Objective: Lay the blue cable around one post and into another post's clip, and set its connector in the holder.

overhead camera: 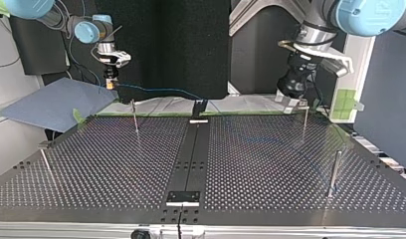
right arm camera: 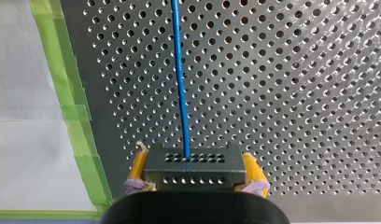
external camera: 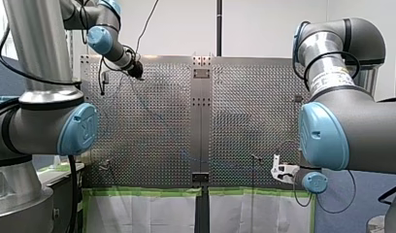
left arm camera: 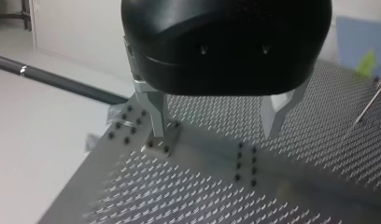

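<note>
In the right wrist view my right gripper (right arm camera: 198,179) is shut, yellow pads on both sides of a black perforated connector block (right arm camera: 193,163). The blue cable (right arm camera: 180,79) leaves the block and runs straight ahead over the perforated plate. At the top view's left, my right gripper (overhead camera: 110,82) hangs beyond the table's far edge. From it the blue cable (overhead camera: 156,90) stretches across to a black fixture (overhead camera: 199,106) on the centre strip. My left gripper (left arm camera: 216,133) is open and holds nothing, metal fingers high above the plate.
Thin posts stand on the table in the top view: one at far left (overhead camera: 135,117), one at far right (overhead camera: 304,124), a thicker one at near right (overhead camera: 334,172). A dark centre strip (overhead camera: 191,154) splits the perforated table. Green tape (right arm camera: 72,107) edges the plate.
</note>
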